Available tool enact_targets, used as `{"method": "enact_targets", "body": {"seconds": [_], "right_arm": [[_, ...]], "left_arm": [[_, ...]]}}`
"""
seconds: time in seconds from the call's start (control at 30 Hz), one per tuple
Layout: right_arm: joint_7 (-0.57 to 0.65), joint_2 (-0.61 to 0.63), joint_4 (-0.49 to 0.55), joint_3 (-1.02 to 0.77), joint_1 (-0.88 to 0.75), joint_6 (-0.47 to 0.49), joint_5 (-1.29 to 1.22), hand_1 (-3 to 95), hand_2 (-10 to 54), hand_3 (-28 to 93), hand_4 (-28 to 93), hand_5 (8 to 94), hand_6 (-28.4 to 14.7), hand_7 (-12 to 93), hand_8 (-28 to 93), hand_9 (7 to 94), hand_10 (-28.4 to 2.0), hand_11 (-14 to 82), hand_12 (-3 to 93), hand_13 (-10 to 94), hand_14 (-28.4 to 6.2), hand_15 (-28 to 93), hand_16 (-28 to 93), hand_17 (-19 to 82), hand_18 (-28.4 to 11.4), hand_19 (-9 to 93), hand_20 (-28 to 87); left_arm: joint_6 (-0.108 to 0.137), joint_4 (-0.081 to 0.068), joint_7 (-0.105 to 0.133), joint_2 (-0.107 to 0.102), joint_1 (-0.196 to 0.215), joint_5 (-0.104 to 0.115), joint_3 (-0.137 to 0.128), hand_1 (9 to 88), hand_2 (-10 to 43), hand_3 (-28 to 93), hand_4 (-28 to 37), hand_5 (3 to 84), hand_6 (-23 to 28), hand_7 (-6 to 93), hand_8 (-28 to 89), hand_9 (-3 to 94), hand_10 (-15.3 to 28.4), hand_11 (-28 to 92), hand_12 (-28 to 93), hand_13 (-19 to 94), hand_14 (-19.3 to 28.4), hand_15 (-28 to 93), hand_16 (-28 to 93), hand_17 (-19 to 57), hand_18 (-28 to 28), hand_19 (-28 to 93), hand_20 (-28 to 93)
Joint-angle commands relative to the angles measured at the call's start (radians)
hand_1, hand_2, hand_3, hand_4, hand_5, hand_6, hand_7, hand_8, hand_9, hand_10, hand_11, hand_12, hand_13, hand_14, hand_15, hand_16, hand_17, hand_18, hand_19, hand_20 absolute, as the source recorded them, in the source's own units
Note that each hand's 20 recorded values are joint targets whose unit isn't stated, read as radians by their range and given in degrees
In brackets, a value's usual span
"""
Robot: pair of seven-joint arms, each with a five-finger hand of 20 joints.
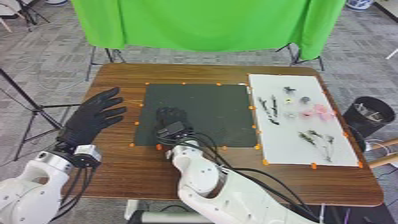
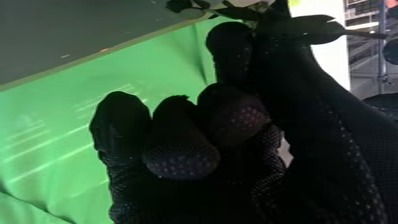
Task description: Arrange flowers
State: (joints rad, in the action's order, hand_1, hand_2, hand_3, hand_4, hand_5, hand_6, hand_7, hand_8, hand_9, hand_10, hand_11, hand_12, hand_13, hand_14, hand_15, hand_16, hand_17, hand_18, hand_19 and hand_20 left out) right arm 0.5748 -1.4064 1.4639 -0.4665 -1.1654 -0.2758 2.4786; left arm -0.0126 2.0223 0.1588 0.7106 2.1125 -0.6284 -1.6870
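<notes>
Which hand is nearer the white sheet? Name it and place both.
Right. The right hand is over the dark mat, left of the white sheet; the left hand is farther off, past the mat's left edge.

Head and close wrist views share green cloth [image 1: 213, 25].

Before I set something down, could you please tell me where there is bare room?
The dark mat is bare between the right hand and the white sheet. The sheet's far end, beyond the flowers, is free too; its middle is crowded.
</notes>
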Motion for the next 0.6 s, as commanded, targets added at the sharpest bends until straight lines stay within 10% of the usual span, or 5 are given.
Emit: {"method": "enact_targets", "body": {"seconds": [0.03, 0.6], "right_arm": [[0.003, -0.004, 0.001, -0.008, -0.025, 0.075, -0.023, 40.0, -9.5, 85, -17, 72.1, 1.7, 50, 18, 82.9, -7.2, 61.7, 48.7, 81, -5.6, 80, 36, 48, -21.7, 93, 65], [0.007, 0.009, 0.023, -0.023, -0.031, 0.142, -0.021, 32.9, -9.5, 82, -24, 72.2, -0.1, 44, 17, 81.0, -8.3, 61.3, 46.0, 80, -5.8, 79, 36, 47, -21.9, 93, 64]], "left_arm": [[-0.019, -0.007, -0.018, 0.009, -0.014, -0.011, 0.008, 24.9, -4.8, 69, -23.6, 27.0, 2.7, 20.0, -11, 22.6, 12.4, 21, 16, 19, 16.3, 30, -1, -9.2, 23.0, 42, 7], [-0.003, 0.001, -0.006, 0.001, 0.012, -0.002, -0.001, 25.0, -4.7, 69, -23.6, 27.0, 2.7, 20.3, -11, 22.6, 12.4, 21, 16, 19, 16.3, 30, -1, -9.2, 23.0, 42, 7]]}}
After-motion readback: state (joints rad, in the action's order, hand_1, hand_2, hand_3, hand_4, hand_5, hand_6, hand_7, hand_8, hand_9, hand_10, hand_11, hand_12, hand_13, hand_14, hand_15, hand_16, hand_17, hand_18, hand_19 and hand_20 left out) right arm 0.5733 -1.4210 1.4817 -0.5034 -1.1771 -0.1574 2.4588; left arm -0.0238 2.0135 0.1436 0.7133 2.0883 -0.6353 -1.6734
